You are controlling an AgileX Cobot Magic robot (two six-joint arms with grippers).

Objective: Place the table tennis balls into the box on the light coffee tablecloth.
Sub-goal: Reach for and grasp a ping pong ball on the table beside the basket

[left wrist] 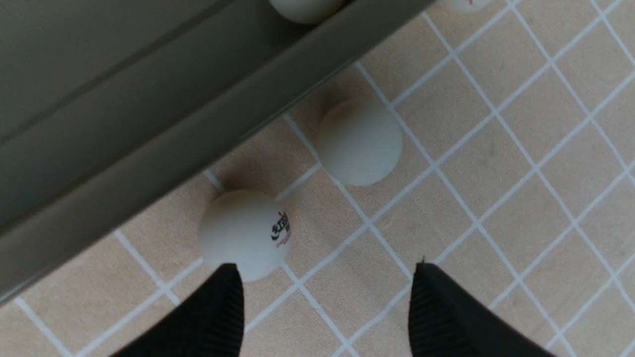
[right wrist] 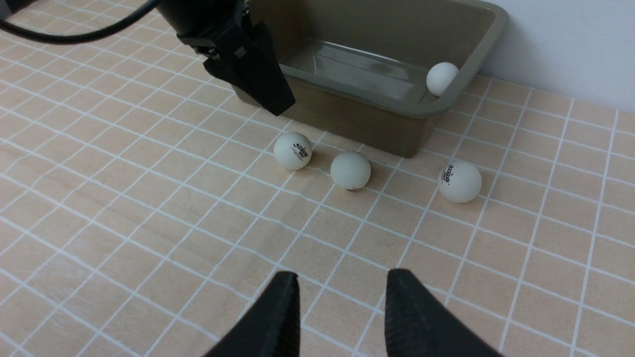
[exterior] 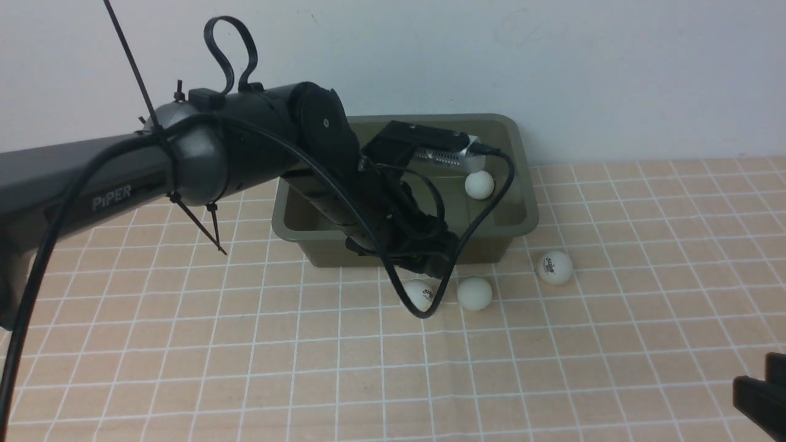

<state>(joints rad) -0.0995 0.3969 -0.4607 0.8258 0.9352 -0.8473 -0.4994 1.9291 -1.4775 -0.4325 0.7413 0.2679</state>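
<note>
Three balls (exterior: pixel 419 294) (exterior: pixel 474 293) (exterior: pixel 555 267) lie on the cloth (exterior: pixel 245 368) just beyond the wide, empty left pincer (left wrist: pixel 326 270), a fourth ball (exterior: pixel 479 185) sits in the box (exterior: pixel 485 248) behind it, so the next pick likely means lowering around the nearest ball (left wrist: pixel 244 235) and closing.

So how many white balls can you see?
4 balls. One is inside the box; three sit on the cloth in front of it. The left arm hides part of the box, so maybe more.

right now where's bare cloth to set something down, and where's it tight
Free: the near tablecloth, bordered by the three balls ahead and the right gripper; also the cloth right of the box, up to the back wall. Crowded: the strip along the box's front wall, where those balls lie and the left gripper hangs open.
</note>
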